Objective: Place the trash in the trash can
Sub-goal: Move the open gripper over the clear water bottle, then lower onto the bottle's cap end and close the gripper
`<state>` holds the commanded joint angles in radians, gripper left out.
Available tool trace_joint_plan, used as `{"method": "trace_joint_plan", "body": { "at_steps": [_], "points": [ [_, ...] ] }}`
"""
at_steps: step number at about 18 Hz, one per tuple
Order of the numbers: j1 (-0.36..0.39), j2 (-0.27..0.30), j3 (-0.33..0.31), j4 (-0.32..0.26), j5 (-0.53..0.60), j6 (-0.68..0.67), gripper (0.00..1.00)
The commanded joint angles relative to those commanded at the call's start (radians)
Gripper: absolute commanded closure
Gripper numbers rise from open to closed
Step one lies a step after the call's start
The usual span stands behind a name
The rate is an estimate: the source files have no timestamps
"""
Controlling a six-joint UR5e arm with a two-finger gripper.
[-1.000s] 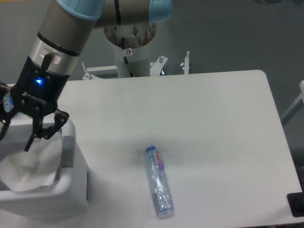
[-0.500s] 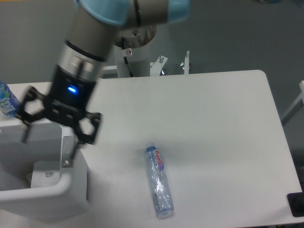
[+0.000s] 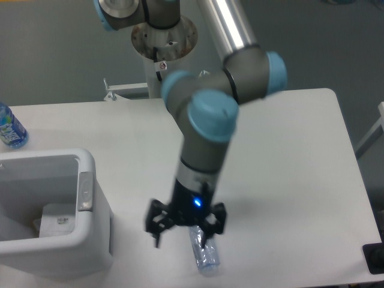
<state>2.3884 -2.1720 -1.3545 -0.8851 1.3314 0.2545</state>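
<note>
White worktop point(image 3: 288, 156) with rounded corners fills most of the view, set against a grey floor; its near and left edges are cut off by the frame.

Robot arm point(image 3: 207, 129) descends from its column at the top centre, crosses the middle of the worktop and points downward near the front edge. Its wrist hides the upper part of the crinkled bottle.

Trash can point(image 3: 90, 237) stands at the front left corner of the worktop. Its left portion is cut off by the frame. A grey tab point(image 3: 86, 191) sits on its right wall. Inside, on the bottom, lies the whitish wrapper point(image 3: 58, 219), partly hidden by the rim.

Pincer point(image 3: 185, 230) is spread wide, fingers apart and motion-blurred, grasping nothing. It hangs directly over the crinkled bottle point(image 3: 206, 255); it is not touching the bottle.

Crinkled bottle lies on the worktop near the front edge, well right of the trash can. Only its lower end shows; cap and label are hidden.

Blue-labelled bottle point(image 3: 10, 127) appears at the far left edge, partly cropped.
</note>
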Motion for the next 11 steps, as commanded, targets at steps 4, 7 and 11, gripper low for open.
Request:
{"method": "trace_joint_plan", "body": {
  "at_steps": [4, 7, 11],
  "points": [
    [0.0, -0.06, -0.011, 0.002, 0.061, 0.034, 0.0],
    [-0.006, -0.077, -0.032, 0.005, 0.063, 0.038, 0.0],
    [-0.009, -0.101, -0.032, 0.006, 0.068, 0.045, 0.0]
  ]
}}
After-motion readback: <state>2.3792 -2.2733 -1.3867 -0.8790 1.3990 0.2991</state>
